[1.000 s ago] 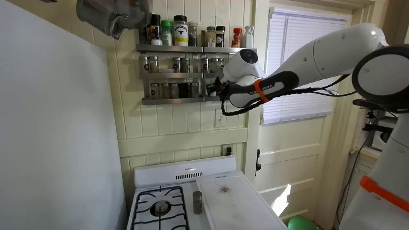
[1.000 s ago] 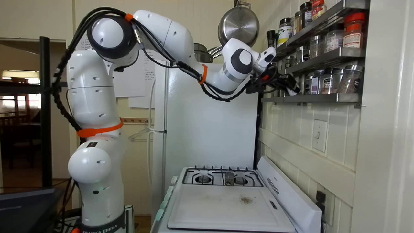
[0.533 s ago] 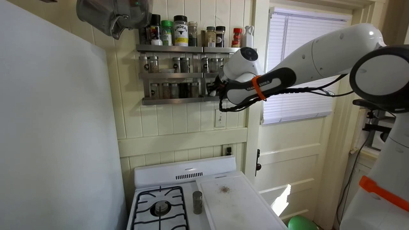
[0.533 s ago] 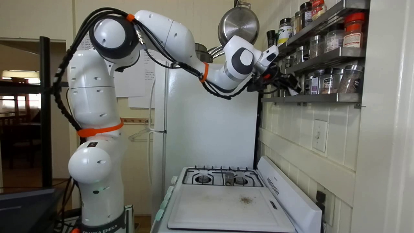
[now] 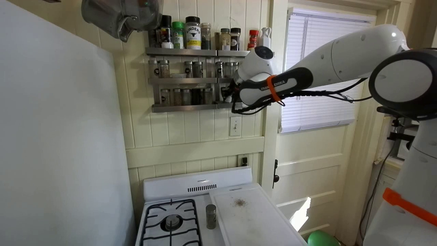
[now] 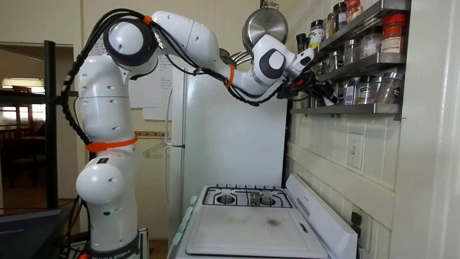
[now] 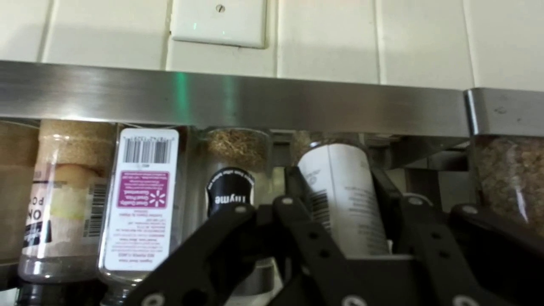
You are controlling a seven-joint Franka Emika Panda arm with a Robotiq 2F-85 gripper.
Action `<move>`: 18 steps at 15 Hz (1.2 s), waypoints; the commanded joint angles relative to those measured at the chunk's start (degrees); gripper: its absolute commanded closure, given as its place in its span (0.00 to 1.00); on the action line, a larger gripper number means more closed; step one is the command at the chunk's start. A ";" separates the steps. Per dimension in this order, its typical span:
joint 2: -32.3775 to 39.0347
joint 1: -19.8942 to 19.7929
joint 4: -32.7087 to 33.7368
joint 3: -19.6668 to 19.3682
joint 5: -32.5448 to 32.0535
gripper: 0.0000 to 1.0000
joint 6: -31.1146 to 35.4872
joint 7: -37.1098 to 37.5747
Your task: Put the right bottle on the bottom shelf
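We had the pincer [image 7: 340,182] closed on the bottle [image 7: 355,204], a finger on each side of its white label. The bottle sat tilted, and in the wrist view, which showed things upside down, its far end lay ahead of the pincer, close by the rail of the bottom shelf [image 7: 255,95]; we could not tell whether it touched. Just beside the pincer, left in that view, we saw the thyme jar [image 7: 231,191], and farther left the purple-label jar [image 7: 146,204]. Another jar [image 7: 510,178] stood to the pincer's right there. Above the pincer, in both exterior views, ran the middle shelf [image 5: 182,81] and top shelf [image 5: 181,52]. Well below it we saw the stove [image 5: 162,188], a shaker [image 5: 211,218] upright on it.
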 commanded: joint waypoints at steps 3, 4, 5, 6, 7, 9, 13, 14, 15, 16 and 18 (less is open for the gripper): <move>1.26 1.08 3.44 -0.01 4.37 0.83 -6.44 -3.18; 1.38 1.11 3.86 0.07 4.71 0.83 -7.19 -3.32; 1.43 1.13 4.15 0.12 4.89 0.83 -7.78 -3.36; 1.46 1.23 4.39 0.16 5.25 0.83 -8.43 -3.47; 1.53 1.28 4.69 0.22 5.55 0.83 -9.00 -3.51; 1.72 1.75 5.45 -0.01 6.49 0.83 -10.33 -3.86; 2.30 2.04 7.02 -0.10 8.03 0.83 -12.80 -3.69; 2.49 2.06 7.41 -0.13 8.23 0.83 -13.30 -3.54; 2.66 2.05 7.77 -0.14 8.22 0.83 -13.66 -3.32; 2.96 2.07 8.26 -0.15 8.28 0.83 -14.09 -3.25; 3.49 2.14 9.15 -0.21 8.39 0.83 -14.69 -3.21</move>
